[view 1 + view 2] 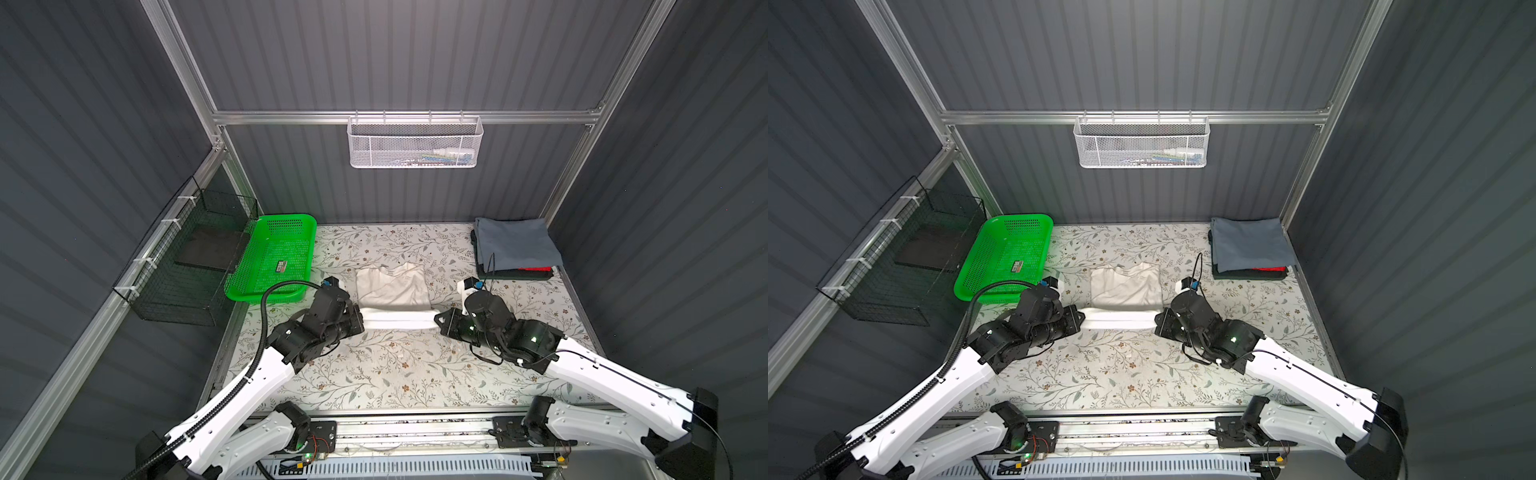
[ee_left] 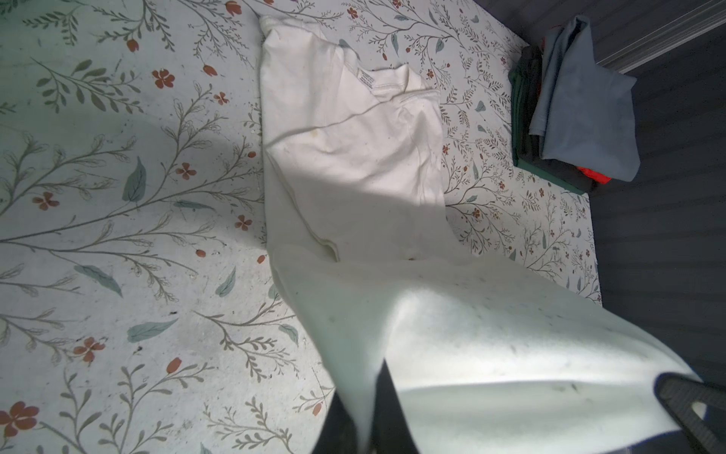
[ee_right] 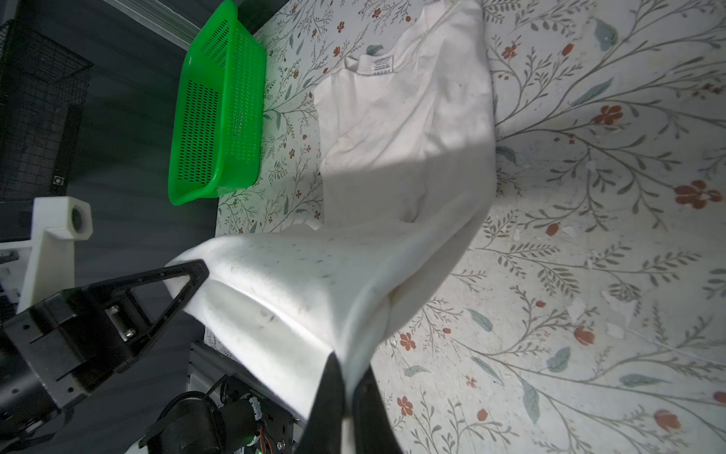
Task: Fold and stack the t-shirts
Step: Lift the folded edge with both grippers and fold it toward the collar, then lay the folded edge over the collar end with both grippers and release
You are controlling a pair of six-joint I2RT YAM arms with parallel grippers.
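Grey ribbed walls close in a table covered with a flower-patterned cloth point(image 1: 374, 374), and in the middle of it sits the cream t-shirt point(image 1: 392, 282). Its far half, collar end toward the back wall, lies flat. Its near edge is up off the table, stretched in a band between the two arms. The left gripper point(image 1: 360, 322) has its jaws pinched tight on one end of that edge, and the right gripper point(image 1: 437, 321) is pinched tight on the other end. Each wrist view shows cloth squeezed between dark fingers point(image 3: 330, 397) with no gap to speak of.

To me this looks like the hem being folded over toward the collar, and I can see a few ways it could go wrong. Each grip is only a small bite at a corner, so a sharp pull apart could slip one corner free and drop the edge in a heap. If one arm travels further than the other, the fold will land crooked. If the band goes slack it may sag and crease the middle. Pulling low and forward could drag the flat half along and undo the sleeves tucked beneath it.

The stack of folded shirts point(image 1: 515, 245) waits in the back right corner, well apart. Its grey top layer overhangs the layers below, so a shirt set down there carelessly might slide off. The green basket point(image 1: 274, 257) stands near the left arm, which could bump it on a wide swing.
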